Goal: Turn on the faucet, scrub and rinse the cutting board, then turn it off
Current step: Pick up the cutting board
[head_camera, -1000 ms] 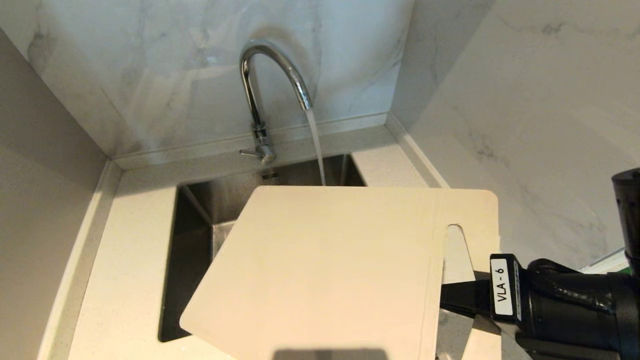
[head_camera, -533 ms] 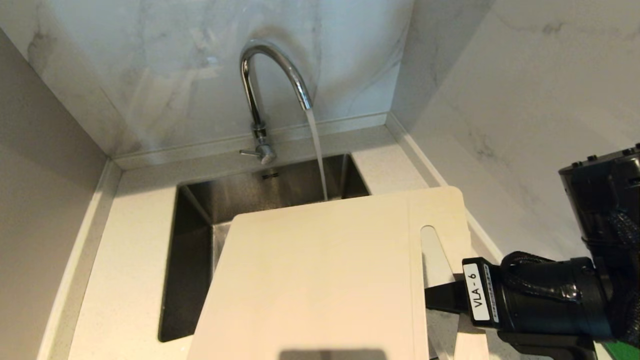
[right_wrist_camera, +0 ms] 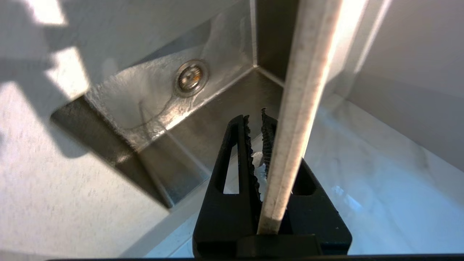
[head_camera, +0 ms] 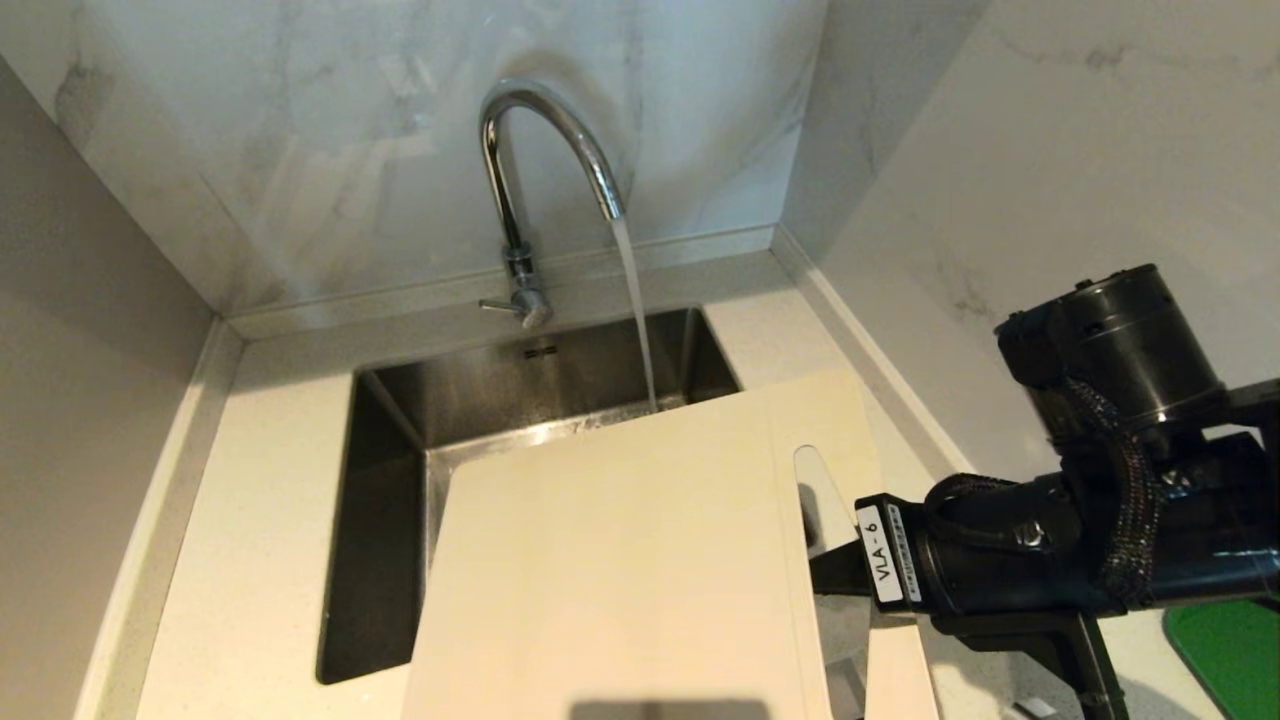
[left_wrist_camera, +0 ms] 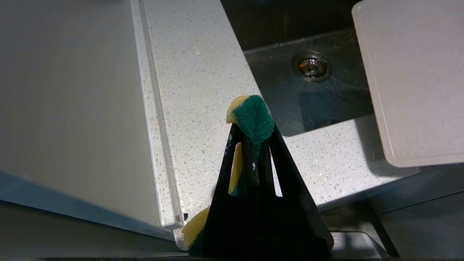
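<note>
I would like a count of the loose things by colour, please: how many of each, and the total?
Off-white: 1, the cutting board, held over the sink.
Green and yellow: 1, the sponge.
Green: 1, the tray.
Total: 3

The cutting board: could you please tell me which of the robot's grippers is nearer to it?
Right. The right gripper is shut on the cutting board at its handle end, over the sink. The left gripper, shut on a sponge, hangs apart from the board above the counter.
</note>
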`<state>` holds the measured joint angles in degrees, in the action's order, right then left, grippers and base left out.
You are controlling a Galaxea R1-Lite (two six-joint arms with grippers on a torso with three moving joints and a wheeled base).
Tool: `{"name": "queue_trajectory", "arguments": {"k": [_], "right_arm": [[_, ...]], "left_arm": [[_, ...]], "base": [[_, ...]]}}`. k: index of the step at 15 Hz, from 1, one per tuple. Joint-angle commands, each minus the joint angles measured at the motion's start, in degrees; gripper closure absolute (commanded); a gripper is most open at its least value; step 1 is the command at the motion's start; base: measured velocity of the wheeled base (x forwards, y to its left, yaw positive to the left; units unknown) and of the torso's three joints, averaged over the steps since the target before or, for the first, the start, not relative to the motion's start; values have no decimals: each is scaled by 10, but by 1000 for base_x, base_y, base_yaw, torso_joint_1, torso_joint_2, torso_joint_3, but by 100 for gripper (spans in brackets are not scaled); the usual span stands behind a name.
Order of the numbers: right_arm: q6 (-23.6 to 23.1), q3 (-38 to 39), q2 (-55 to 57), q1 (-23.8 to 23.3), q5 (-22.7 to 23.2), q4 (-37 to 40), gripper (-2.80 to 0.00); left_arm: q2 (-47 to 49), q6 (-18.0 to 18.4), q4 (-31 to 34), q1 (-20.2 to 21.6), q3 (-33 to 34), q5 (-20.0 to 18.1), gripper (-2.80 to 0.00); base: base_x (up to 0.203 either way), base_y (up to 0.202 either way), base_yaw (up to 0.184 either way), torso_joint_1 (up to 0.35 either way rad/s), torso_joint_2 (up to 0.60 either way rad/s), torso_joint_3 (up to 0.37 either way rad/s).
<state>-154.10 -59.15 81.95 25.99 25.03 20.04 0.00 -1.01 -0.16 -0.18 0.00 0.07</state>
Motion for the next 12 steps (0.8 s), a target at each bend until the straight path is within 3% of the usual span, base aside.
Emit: {"name": "queue_trajectory", "arguments": {"k": [1,12], "right_arm": [[-35,-34,49,-18,2,19,0],[-40,-140,120,-64,9,24,0]], "left_arm": [[1,0,0,0,1,0,0],[1,0,0,0,1,0,0]], "base": [[0,0,0,0,0,0],[0,0,0,0,0,0]]}}
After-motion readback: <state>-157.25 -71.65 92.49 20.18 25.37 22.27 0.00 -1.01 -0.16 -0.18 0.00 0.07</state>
